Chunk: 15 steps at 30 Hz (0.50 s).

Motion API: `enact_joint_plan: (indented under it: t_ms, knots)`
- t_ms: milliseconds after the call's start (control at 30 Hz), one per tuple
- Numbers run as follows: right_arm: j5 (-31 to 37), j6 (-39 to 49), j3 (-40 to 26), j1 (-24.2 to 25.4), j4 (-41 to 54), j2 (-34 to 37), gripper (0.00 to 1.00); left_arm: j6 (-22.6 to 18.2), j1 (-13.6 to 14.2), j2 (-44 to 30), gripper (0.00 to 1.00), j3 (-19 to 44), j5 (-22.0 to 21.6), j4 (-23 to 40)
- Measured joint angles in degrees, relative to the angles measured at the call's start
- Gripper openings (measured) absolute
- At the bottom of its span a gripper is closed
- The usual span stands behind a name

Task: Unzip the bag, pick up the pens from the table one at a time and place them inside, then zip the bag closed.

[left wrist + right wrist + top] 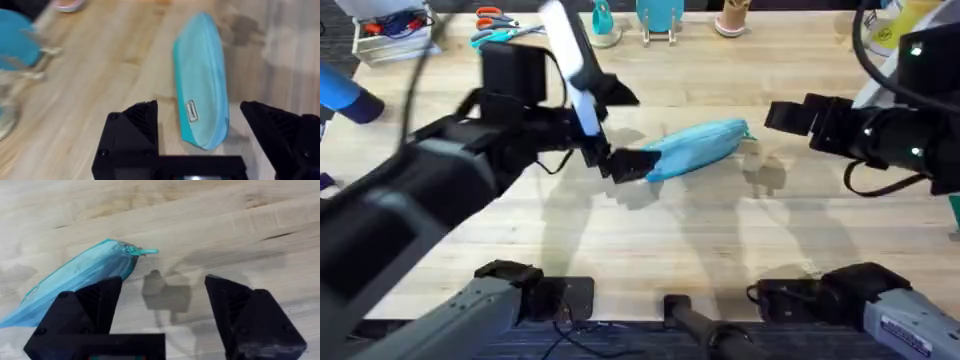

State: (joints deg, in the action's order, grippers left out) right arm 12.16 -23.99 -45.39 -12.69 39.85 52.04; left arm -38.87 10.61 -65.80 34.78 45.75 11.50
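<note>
Bag [697, 148] flat on counter [650, 235], zipper pull [145, 252] at its right end | small white tag [192, 111] on bag, print unreadable | left tool [200, 125] open, straddling bag's left end | right tool [162, 305] open, raised, just right of bag, apart from it

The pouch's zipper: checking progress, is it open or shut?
Shut, it seems: the pouch shows no gap, and its zipper pull sits at one end.
</note>
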Motion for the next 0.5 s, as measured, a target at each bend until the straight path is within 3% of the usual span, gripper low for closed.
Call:
enact_joint_plan:
  t_ms: [133,500]
  knots:
    - [-1.7,1.0,0.0,0.0,0.9,-2.3,0.996,8.5,0.0,7.8,0.995,1.1,-4.1,4.9]
    - [-7.9,7.6,0.0,0.0,5.1,-17.1,0.997,25.1,0.0,31.0,0.996,1.5,-15.3,28.0]
